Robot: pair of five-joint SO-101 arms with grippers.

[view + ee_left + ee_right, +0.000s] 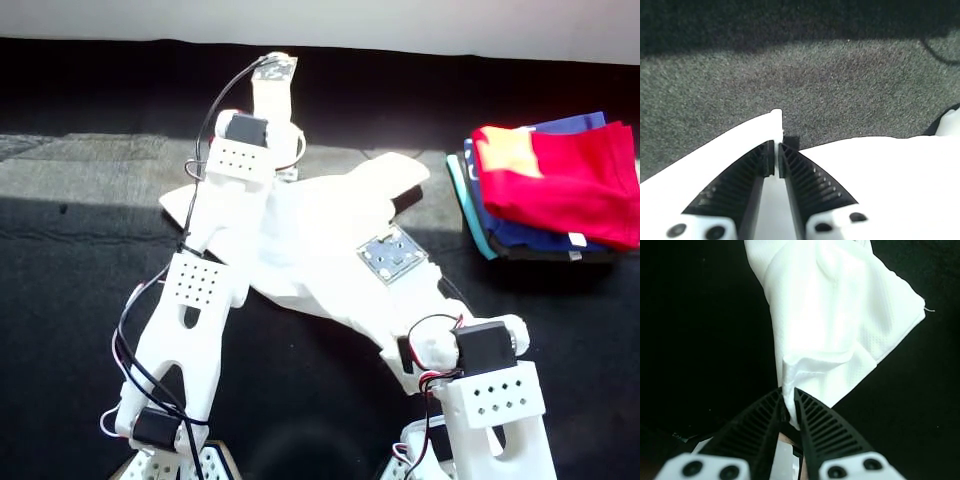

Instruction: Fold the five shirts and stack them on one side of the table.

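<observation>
while a white shirt (335,205) is lying spread and rumpled across the middle of the black-covered table (80,310), both arms are holding on to it. the left gripper (777,151) is showing its ribbed black jaws pressed together with only a sliver between them. white cloth is lying close on both sides of them, and it appears to be pinched at its edge above a grey strip (840,85) of the table covering. the right gripper (788,393) is biting a bunched fold of the same shirt between its closed jaws, with the cloth fanning away from the tips over the black surface and ending in a squared corner. seen from above, the left arm (215,260) is stretching from the near left edge across the shirt's left part towards the far side of the table. the right arm (490,385) is standing at the near right, its front part lying over the shirt's near right end. a stack of folded shirts (560,185) is sitting just slightly apart from the white one at the far right of the table, with a red one on top, blue beneath it, and teal and black edges showing lower down.
</observation>
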